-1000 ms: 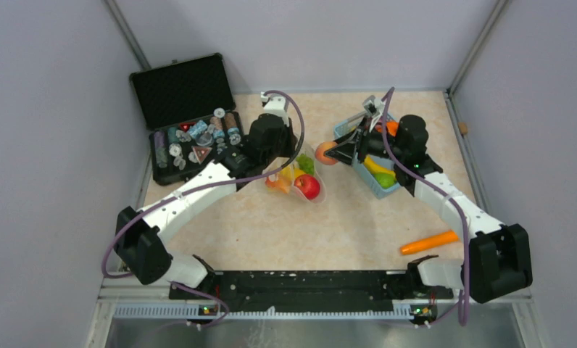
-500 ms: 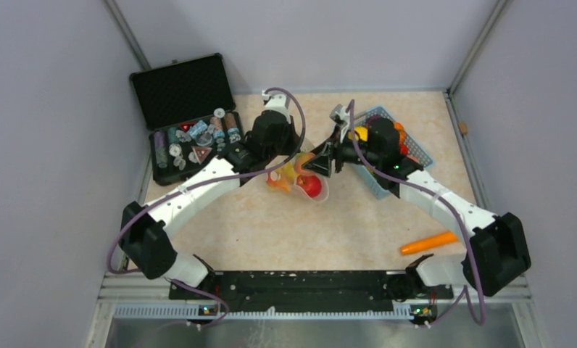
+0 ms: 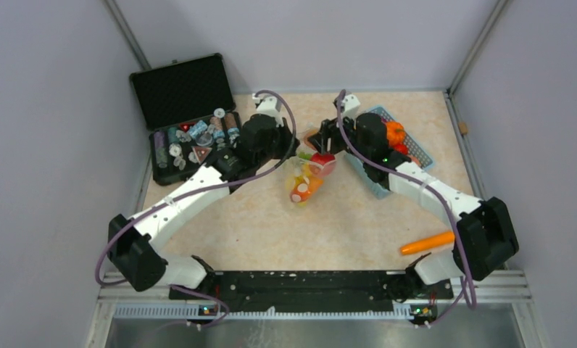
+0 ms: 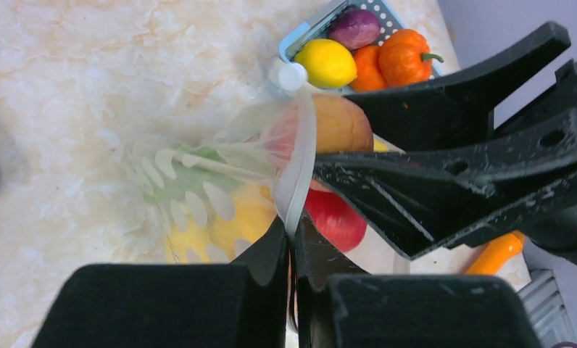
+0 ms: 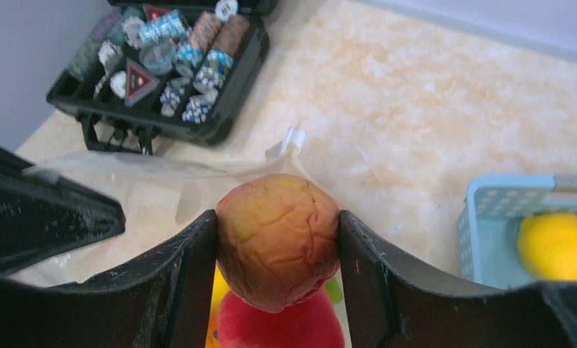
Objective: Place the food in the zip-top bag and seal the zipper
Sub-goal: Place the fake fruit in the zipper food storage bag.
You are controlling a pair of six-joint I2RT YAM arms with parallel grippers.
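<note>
The zip-top bag (image 3: 305, 185) is clear with white dots and holds yellow, green, orange and red food, among it a red apple (image 4: 338, 219). My left gripper (image 3: 294, 154) is shut on the bag's zipper (image 4: 300, 163), the white strip, and holds that edge up; its jaws (image 4: 293, 233) pinch the strip. My right gripper (image 3: 316, 142) is shut on an orange-red wrinkled peach (image 5: 278, 235) and holds it right at the bag's mouth, just above the apple (image 5: 285, 328). The peach also shows in the left wrist view (image 4: 341, 123).
A light-blue basket (image 3: 418, 151) to the right holds a lemon (image 4: 329, 63), a purple fruit (image 4: 354, 27) and an orange pumpkin (image 4: 405, 56). An orange carrot (image 3: 429, 242) lies at the near right. An open black case (image 3: 191, 123) of trinkets stands at the far left.
My right gripper has carried the peach leftward from the basket to the bag's mouth. My left gripper still holds the bag's edge up.
</note>
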